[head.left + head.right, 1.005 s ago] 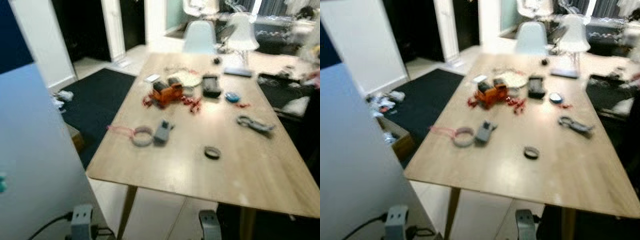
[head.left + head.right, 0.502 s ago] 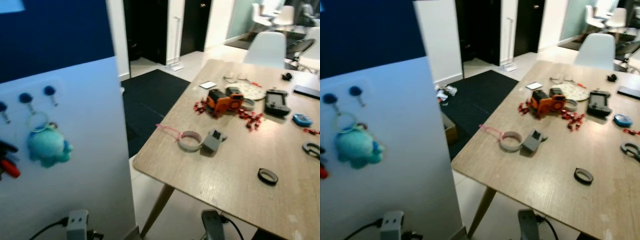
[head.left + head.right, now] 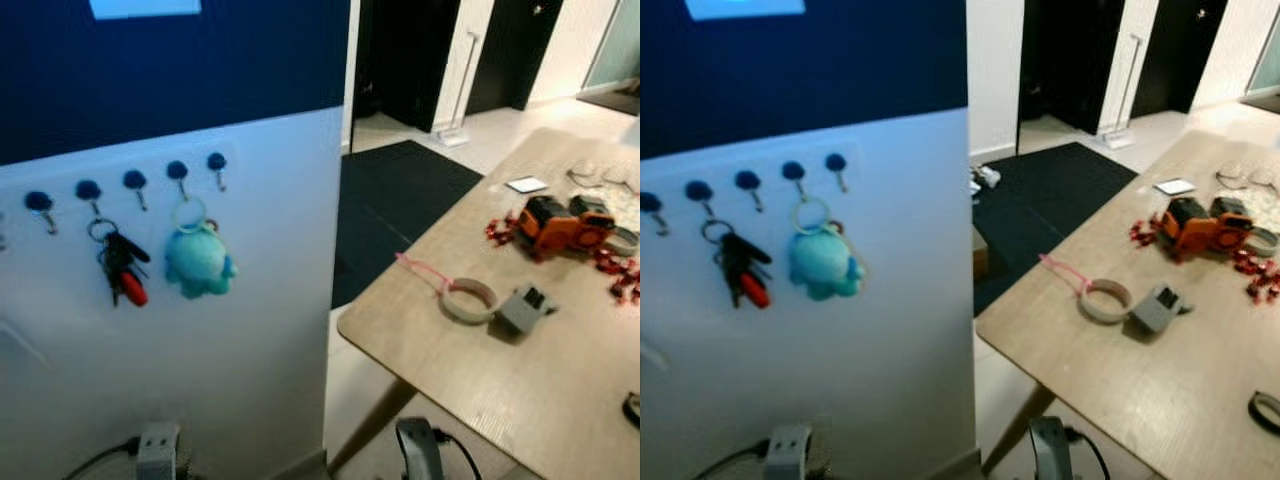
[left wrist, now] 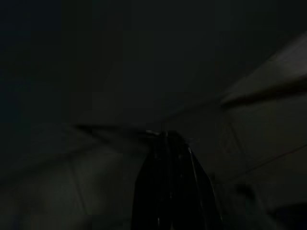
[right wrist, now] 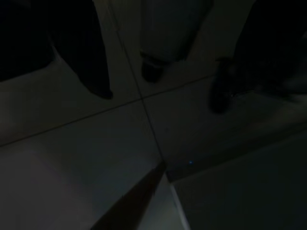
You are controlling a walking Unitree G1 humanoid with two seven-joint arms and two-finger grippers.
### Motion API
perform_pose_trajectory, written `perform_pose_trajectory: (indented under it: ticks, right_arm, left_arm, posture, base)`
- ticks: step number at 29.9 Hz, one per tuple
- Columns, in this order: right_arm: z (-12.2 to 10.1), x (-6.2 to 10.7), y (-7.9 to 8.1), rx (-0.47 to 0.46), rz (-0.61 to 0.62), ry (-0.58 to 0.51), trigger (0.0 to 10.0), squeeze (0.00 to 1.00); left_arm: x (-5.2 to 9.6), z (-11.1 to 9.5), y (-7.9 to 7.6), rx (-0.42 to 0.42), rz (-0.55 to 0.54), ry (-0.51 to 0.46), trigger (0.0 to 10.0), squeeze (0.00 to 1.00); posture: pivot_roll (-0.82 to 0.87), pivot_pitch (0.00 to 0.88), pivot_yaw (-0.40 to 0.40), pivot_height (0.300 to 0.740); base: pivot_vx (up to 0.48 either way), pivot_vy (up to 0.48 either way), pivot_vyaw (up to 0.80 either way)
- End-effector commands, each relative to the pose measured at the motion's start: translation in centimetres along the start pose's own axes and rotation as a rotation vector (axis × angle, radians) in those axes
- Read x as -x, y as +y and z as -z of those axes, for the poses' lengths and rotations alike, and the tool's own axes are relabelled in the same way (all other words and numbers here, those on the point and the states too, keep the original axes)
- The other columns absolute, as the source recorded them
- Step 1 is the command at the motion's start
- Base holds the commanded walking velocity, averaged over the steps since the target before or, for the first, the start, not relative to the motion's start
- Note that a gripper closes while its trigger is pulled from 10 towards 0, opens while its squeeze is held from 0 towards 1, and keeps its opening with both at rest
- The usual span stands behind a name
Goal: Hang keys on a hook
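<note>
A white panel (image 3: 250, 330) carries a row of blue-knobbed hooks (image 3: 134, 180). A bunch of keys (image 3: 120, 268) with a black and a red fob hangs from the second knob from the left. A teal plush keychain (image 3: 198, 262) hangs two knobs further right. The rightmost hook (image 3: 216, 162) is bare. Both arms hang low: the left arm (image 3: 157, 450) and the right arm (image 3: 420, 452) show at the bottom edge. In the dark left wrist view, my left gripper (image 4: 168, 135) looks shut with nothing in it, above a dim tiled floor.
A wooden table (image 3: 470, 370) stands to the right with a tape roll (image 3: 468, 300), a grey block (image 3: 525, 307), a pink cord (image 3: 422, 270) and an orange object (image 3: 560, 222). A dark rug (image 3: 400, 200) and a doorway (image 3: 410, 60) lie beyond the panel's edge.
The camera has swung left: the table slid to the right of the picture and the hook panel with the keys and plush came further into view. Nothing itself moved.
</note>
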State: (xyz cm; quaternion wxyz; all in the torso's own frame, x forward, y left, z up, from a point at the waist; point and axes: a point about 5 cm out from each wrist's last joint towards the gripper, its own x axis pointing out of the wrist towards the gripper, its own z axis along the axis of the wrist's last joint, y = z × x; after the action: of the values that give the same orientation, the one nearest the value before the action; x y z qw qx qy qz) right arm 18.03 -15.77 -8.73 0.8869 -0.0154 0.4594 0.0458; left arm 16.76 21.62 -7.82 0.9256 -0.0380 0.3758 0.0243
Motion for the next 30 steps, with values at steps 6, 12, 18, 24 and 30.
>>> perform_pose_trajectory:
  ticks: [6,12,18,24,30]
  right_arm:
    - [-0.4,-0.1,0.3,-0.005,-0.005,-0.008,10.0,0.0]
    - [-0.3,-0.1,0.3,-0.02,0.001,-0.005,10.0,0.0]
    - [-0.2,-0.1,0.3,-0.028,0.002,-0.004,10.0,0.0]
    - [0.1,0.0,0.3,-0.051,0.007,0.001,10.0,0.0]
    - [0.2,0.0,0.4,-0.075,0.018,-0.003,10.0,0.0]
  left_arm:
    - [0.2,0.6,0.2,0.008,-0.014,0.022,10.0,0.0]
    - [0.4,1.0,0.4,0.019,-0.034,0.035,10.0,0.0]
    - [0.6,1.3,0.8,0.015,-0.049,0.043,10.0,0.0]
    - [0.6,1.2,1.5,0.01,-0.087,0.065,10.0,0.0]
    - [0.2,0.7,1.1,0.014,-0.073,0.067,10.0,0.0]
  posture:
    - [0.03,0.0,0.004,0.74]
    - [0.04,0.0,0.004,0.74]
    - [0.03,0.005,0.007,0.74]
    - [0.04,0.013,0.007,0.74]
    - [0.04,0.018,0.007,0.74]
  base:
    - [0.0,0.0,0.8]
    - [0.0,0.0,0.8]
    - [0.0,0.0,0.8]
    - [0.0,0.0,0.8]
    - [0.0,0.0,0.8]
